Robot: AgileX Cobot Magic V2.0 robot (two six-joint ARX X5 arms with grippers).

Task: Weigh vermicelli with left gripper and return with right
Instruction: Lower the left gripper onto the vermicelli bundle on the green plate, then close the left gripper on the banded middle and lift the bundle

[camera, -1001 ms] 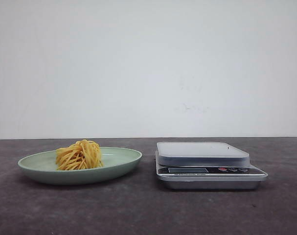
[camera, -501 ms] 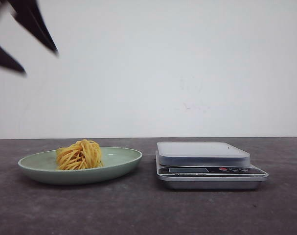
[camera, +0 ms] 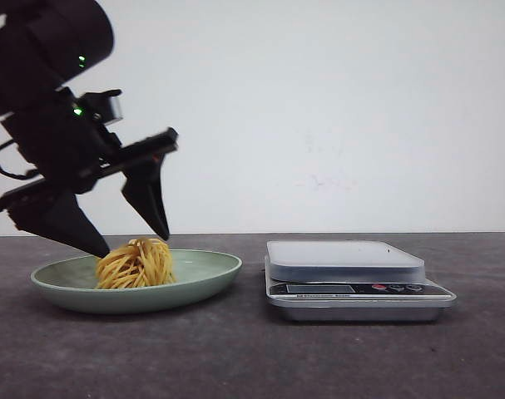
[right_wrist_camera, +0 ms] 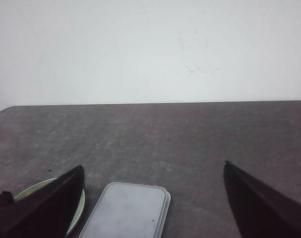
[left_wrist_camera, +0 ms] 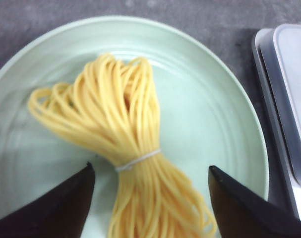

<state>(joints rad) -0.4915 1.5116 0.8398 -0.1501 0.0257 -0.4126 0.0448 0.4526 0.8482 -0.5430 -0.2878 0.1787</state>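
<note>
Against a plain white wall, on a dark grey surface (camera: 252, 357), the left claw (camera: 136, 243) hangs spread wide over the vermicelli (camera: 135, 263) lying between its tips on the pale green plate (camera: 206, 274), the scale (camera: 352, 278) off to its right, while the right claw (right_wrist_camera: 150, 198) gapes wide, empty.

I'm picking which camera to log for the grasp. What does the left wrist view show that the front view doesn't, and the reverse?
Only the left wrist view shows the thin white band tying the yellow-orange vermicelli bundle, with the open left gripper straddling it from above. Only the front view shows the whole silver kitchen scale, its display and buttons, and that its platform is bare. Both show the vermicelli lying on the pale green round plate, the left gripper open around it, and the scale beside the plate.
</note>
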